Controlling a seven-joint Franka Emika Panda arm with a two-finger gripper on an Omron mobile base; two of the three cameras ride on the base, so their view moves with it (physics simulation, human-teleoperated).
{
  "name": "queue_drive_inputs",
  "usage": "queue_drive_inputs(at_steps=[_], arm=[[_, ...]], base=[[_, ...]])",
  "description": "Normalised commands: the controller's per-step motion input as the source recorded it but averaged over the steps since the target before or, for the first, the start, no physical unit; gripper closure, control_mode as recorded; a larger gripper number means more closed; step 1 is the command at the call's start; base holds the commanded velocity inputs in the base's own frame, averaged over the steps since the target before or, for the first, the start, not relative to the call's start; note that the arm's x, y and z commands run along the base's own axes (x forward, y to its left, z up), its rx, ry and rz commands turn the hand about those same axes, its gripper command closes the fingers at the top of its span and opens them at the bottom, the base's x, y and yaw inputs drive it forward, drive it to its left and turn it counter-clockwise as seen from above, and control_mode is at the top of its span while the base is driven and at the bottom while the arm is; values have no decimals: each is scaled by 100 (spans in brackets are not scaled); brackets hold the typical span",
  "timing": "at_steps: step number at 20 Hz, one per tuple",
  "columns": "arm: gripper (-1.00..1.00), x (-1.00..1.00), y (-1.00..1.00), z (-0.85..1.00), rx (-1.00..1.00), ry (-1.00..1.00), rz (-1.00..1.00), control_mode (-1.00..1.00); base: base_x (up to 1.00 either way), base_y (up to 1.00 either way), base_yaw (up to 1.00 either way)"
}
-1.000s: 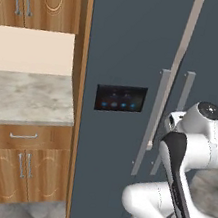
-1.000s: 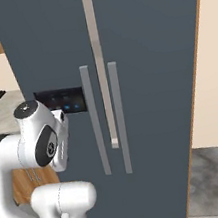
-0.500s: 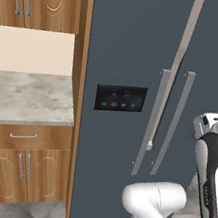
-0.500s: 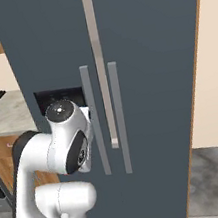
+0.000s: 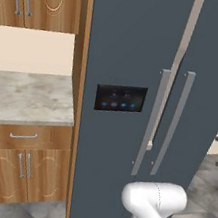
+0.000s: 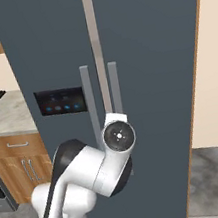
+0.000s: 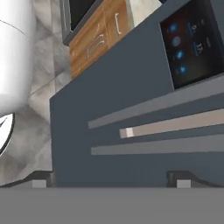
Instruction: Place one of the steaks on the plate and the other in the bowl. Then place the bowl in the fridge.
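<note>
Straight ahead of the wide-open gripper (image 7: 111, 183) the closed fridge (image 5: 136, 50) is faced, and its heavy, rigid door is judged best taken by a long handle (image 6: 90, 104), low down, where leverage is good.

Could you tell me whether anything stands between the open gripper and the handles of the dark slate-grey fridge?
Nothing visible does. In the hand view the open two-finger gripper faces the tall dark slate-grey two-door fridge with bare door surface ahead, and its long grey handles lie unobstructed beyond the fingertips. Both doors look shut.
</note>
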Motion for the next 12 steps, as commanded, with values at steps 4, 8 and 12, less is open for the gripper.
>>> queue_drive_inputs(at_steps=[4, 8, 12], arm=[[-100, 0, 0, -26, 18, -7, -2, -100], [-100, -4, -29, -3, 50, -5, -1, -100], [-100, 0, -2, 11, 44, 17, -3, -100]], base=[[0, 0, 0], [0, 0, 0], [0, 0, 0]])
